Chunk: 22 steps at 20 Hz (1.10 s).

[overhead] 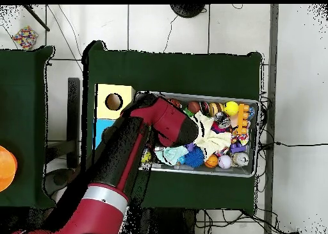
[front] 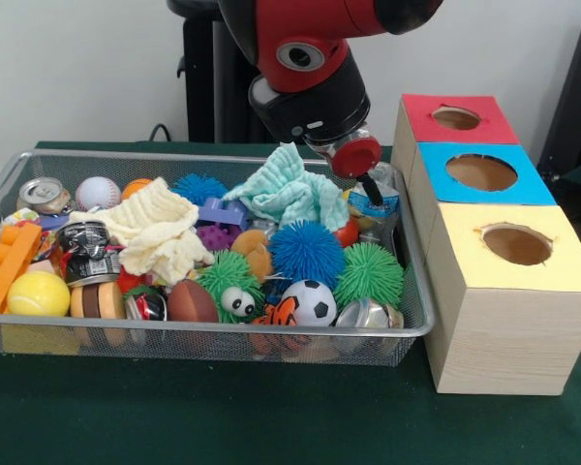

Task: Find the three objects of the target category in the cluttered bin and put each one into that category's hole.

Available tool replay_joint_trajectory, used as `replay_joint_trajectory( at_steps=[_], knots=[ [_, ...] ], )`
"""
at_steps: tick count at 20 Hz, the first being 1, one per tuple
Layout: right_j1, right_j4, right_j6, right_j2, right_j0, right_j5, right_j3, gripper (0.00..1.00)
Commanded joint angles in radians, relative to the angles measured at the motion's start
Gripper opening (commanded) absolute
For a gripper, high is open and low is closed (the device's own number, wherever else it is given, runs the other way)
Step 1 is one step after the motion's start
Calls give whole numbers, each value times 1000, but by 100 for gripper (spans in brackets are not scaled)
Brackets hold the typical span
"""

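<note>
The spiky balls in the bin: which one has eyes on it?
The green spiky ball near the front of the bin, beside the soccer ball, has two big eyes. The blue spiky ball and the other green spiky ball show none.

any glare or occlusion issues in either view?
Front view: even light, a small highlight on the silver can, soft shadow under the mesh bin. Overhead view: the arm hides the bin's box-side end and most of the blue box.
</note>
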Motion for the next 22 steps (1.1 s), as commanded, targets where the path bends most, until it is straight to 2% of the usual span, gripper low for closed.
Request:
replay_joint_trajectory(
  at_steps=[1,4,5,17,22],
  knots=[
    [42,17,173,144,-18,-107,25,100],
    [39,22,171,146,-20,-106,26,100],
    [39,22,174,145,-18,-105,25,0],
    [42,18,185,139,-9,-97,20,0],
    [36,34,134,144,-15,-71,30,0]
  ],
)
